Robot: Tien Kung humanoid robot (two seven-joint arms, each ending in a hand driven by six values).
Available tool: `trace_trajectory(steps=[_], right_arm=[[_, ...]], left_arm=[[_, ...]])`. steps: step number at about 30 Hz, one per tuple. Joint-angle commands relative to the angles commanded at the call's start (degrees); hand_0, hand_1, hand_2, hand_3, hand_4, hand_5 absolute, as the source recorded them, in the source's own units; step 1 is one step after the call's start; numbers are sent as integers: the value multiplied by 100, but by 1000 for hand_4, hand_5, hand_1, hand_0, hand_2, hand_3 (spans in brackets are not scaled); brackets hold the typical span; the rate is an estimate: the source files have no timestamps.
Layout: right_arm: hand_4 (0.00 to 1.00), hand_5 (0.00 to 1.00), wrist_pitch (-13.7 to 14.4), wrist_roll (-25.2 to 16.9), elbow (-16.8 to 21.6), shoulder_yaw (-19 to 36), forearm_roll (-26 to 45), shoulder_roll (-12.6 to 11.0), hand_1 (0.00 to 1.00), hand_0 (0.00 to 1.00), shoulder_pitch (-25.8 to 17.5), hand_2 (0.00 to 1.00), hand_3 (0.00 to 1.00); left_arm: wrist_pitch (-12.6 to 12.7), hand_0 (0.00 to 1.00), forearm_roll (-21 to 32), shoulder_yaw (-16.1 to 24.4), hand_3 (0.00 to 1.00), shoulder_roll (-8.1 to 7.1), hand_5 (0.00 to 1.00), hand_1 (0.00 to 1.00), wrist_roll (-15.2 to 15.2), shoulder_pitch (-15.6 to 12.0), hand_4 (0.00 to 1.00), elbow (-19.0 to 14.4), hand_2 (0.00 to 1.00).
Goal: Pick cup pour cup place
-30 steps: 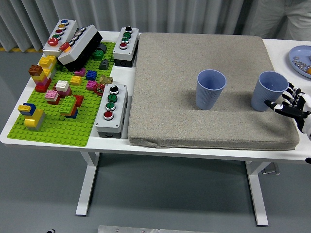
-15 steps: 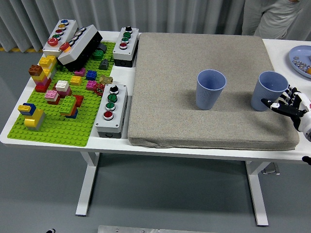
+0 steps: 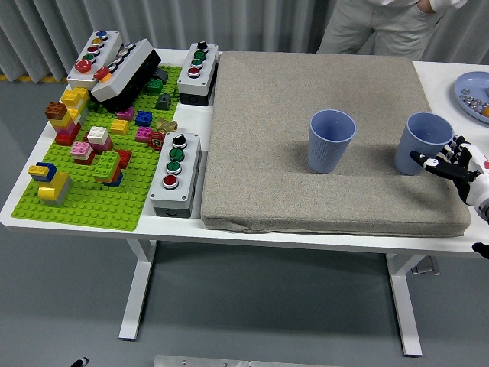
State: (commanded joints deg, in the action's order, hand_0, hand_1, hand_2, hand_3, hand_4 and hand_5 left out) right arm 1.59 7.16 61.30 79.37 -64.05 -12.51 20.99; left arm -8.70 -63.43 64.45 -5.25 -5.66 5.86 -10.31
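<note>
Two blue cups stand upright on the grey mat (image 3: 306,199): one cup (image 3: 331,140) near the middle, the other cup (image 3: 422,142) near the mat's right edge. My right hand (image 3: 451,160) comes in from the right edge, fingers spread, its fingertips right beside the right cup's lower side. Whether they touch the cup is unclear. It holds nothing. The left arm is out of view.
A green baseplate (image 3: 92,210) with several coloured bricks fills the table's left. Button boxes (image 3: 175,173) stand beside the mat's left edge and at the back left. A blue plate (image 3: 472,93) sits at the far right. A person stands behind the table at the top.
My right hand crept slightly left toward the right cup. The person at the far side moved left along the table's back edge.
</note>
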Motion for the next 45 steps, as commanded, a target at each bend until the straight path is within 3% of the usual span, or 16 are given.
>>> trace_trajectory(steps=[35,36,41,42,45], right_arm=[[868,376,-15,-231,-336,-245,369,126,966,966,291,998,998],[866,374,-5,-221,-333,-248,363,126,927,933,288,998,985],[866,374,46,-184,-308,-248,356,126,927,933,271,998,985],[861,381,63,-177,-299,-250,353,127,863,897,265,864,877],[861,381,86,-155,-276,-254,335,127,863,897,252,864,877]], left_arm=[[-13,823,36,-124,776,-21,998,786,-1,28,593,0,859],[-12,823,38,-125,776,-21,998,786,0,25,593,0,859],[-14,823,39,-134,776,-22,998,786,-1,20,593,0,859],[-15,823,37,-133,776,-22,998,786,-1,19,593,0,859],[-15,823,39,-132,776,-22,998,786,0,16,593,0,859]])
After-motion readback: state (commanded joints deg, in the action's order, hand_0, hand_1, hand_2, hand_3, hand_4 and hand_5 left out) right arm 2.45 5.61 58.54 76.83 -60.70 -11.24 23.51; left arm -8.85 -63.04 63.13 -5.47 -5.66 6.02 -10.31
